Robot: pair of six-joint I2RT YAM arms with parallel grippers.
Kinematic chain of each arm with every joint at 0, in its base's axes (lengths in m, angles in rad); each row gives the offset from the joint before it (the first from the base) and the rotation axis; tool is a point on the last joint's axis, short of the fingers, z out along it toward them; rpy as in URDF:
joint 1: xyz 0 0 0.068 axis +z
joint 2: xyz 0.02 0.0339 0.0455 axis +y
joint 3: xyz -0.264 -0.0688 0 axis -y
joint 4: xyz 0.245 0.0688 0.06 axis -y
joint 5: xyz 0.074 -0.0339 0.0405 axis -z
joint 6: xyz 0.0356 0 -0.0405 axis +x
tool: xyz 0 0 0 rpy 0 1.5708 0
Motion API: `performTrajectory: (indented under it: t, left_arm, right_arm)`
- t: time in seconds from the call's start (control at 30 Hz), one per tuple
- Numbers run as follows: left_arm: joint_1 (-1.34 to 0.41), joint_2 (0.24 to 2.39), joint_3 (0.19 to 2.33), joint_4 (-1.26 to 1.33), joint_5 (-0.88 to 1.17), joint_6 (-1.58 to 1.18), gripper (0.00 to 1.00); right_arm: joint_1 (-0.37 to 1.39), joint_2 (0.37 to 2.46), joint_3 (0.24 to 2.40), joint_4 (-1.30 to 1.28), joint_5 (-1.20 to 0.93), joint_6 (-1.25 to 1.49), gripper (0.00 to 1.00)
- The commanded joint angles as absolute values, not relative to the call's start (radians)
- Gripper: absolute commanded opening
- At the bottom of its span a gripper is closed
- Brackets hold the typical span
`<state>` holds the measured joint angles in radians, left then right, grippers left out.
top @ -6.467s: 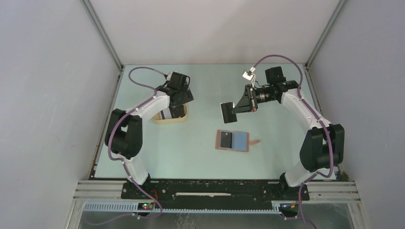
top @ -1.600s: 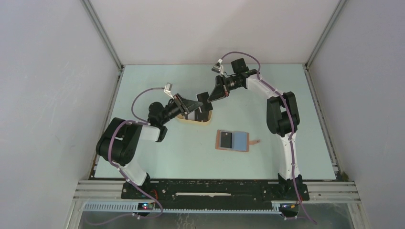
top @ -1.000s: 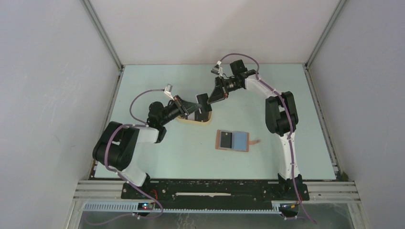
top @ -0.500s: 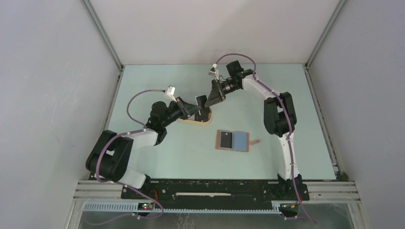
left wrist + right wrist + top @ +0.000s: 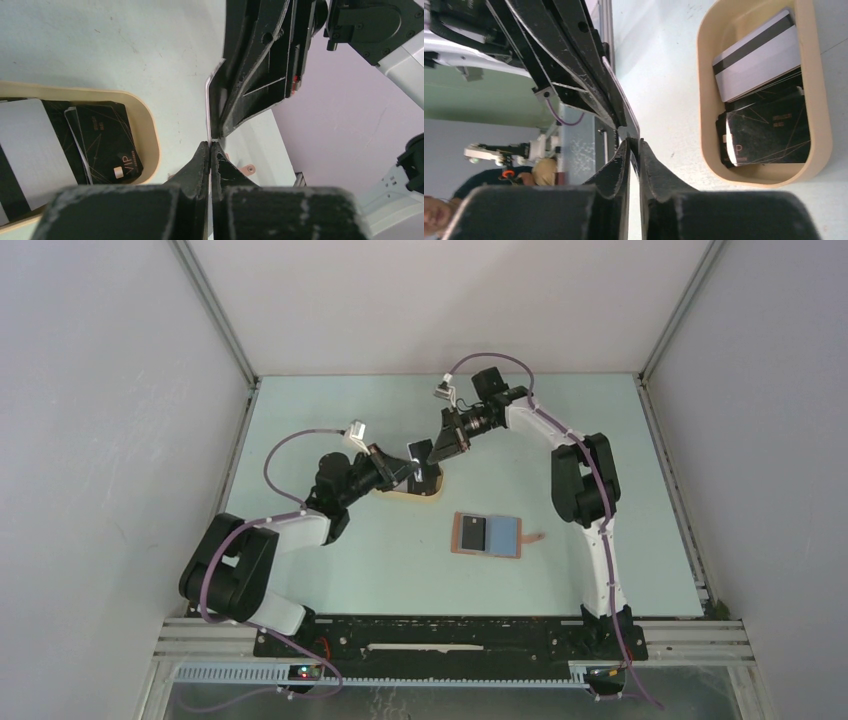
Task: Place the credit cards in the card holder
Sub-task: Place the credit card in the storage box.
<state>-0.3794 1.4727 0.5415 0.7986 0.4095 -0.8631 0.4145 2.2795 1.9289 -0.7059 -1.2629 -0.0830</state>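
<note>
One thin credit card (image 5: 421, 451) hangs on edge above the beige tray (image 5: 432, 490), pinched from both sides. My left gripper (image 5: 410, 466) is shut on its near edge, the card (image 5: 208, 102) rising from between the fingertips of the left gripper (image 5: 210, 145). My right gripper (image 5: 433, 447) meets it from the far side. In the right wrist view the right gripper (image 5: 634, 142) is shut on the card's (image 5: 623, 105) other edge. The reddish-brown card holder (image 5: 487, 535) lies open on the table, a dark card in its left pocket.
The tray (image 5: 709, 125) holds a whitish card with a dark stripe (image 5: 756, 60) and a black card (image 5: 769, 132); both show in the left wrist view too, the black one (image 5: 102, 145) and the whitish one (image 5: 30, 150). Grey walls enclose the table.
The left gripper, open a few seconds ago, has shut on the card that the right gripper holds. Both grippers moved toward each other.
</note>
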Motion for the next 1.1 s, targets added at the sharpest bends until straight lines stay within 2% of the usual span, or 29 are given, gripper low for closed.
performTrajectory:
  t: [0.0,0.03,0.1,0.17,0.3,0.47,0.53,0.57,0.6,0.83,0.97,1.07]
  left_arm:
    - [-0.385,1.433,0.545,0.821,0.394,-0.833,0.01]
    - [-0.383,1.428,0.539,0.830,0.396,-0.835,0.05]
    - [-0.377,1.416,0.518,0.864,0.410,-0.854,0.23]
    - [-0.360,1.400,0.490,0.919,0.446,-0.879,0.34]
    - [-0.307,1.338,0.428,1.021,0.550,-0.902,0.48]
    - [-0.277,1.175,0.370,0.968,0.589,-0.810,0.65]
    - [-0.275,1.092,0.346,0.926,0.569,-0.777,0.80]
    - [-0.273,1.063,0.342,0.911,0.564,-0.768,0.92]
    - [-0.273,1.043,0.339,0.895,0.557,-0.763,0.99]
    - [-0.273,1.102,0.367,0.910,0.641,-0.825,0.97]
    - [-0.275,1.224,0.381,1.014,0.683,-0.898,0.84]
    - [-0.275,1.333,0.405,1.144,0.724,-0.978,0.68]
  right_arm:
    - [0.408,2.214,1.909,-0.620,-1.347,-0.006,0.04]
    - [0.403,2.212,1.896,-0.605,-1.363,0.014,0.00]
    - [0.396,2.211,1.878,-0.583,-1.397,0.026,0.00]
    - [0.391,2.213,1.868,-0.579,-1.431,0.016,0.00]
    - [0.389,2.211,1.877,-0.649,-1.492,-0.086,0.00]
    - [0.387,2.228,1.985,-0.950,-1.567,-0.377,0.00]
    - [0.384,2.238,2.020,-1.042,-1.594,-0.460,0.00]
    - [0.384,2.241,2.033,-1.075,-1.602,-0.494,0.00]
    - [0.384,2.245,2.041,-1.095,-1.604,-0.513,0.00]
    - [0.398,2.255,2.053,-1.106,-1.603,-0.515,0.00]
    - [0.409,2.257,2.058,-1.106,-1.605,-0.513,0.00]
    - [0.413,2.269,2.066,-1.105,-1.606,-0.505,0.00]
